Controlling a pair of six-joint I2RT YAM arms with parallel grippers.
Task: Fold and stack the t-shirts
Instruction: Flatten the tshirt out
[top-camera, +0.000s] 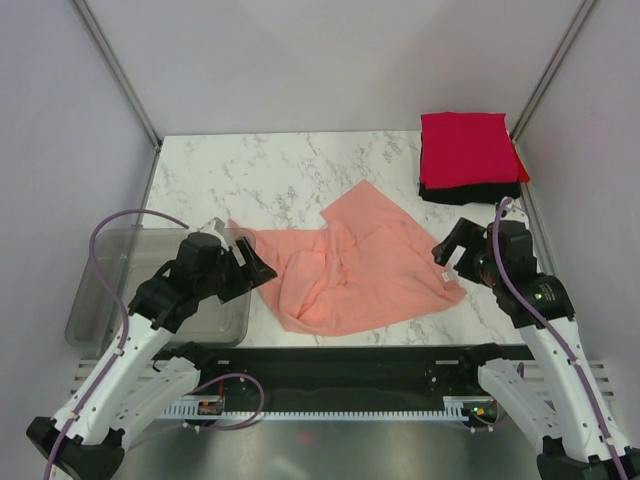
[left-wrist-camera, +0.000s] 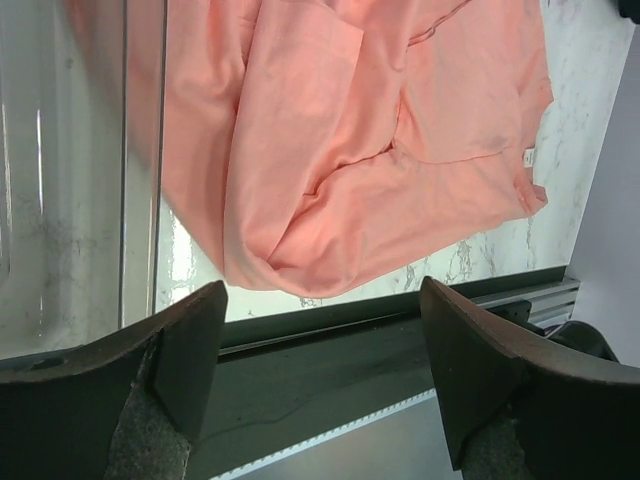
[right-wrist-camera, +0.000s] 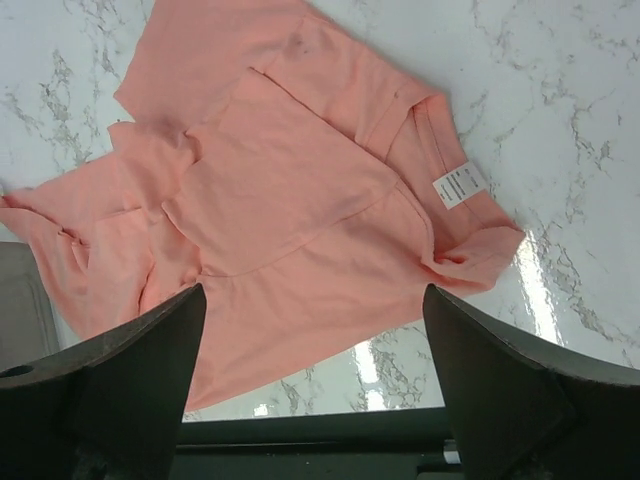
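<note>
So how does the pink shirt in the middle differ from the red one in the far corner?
The salmon-pink t-shirt lies rumpled and spread out; the red t-shirt is folded into a neat rectangle. The pink one rests on the marble table; the red one sits atop a folded black t-shirt. Both are plain cloth.

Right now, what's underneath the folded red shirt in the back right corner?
A folded black t-shirt lies under the red t-shirt, showing only along its near edge. The rest of it is covered, so I cannot tell whether anything else lies beneath.
</note>
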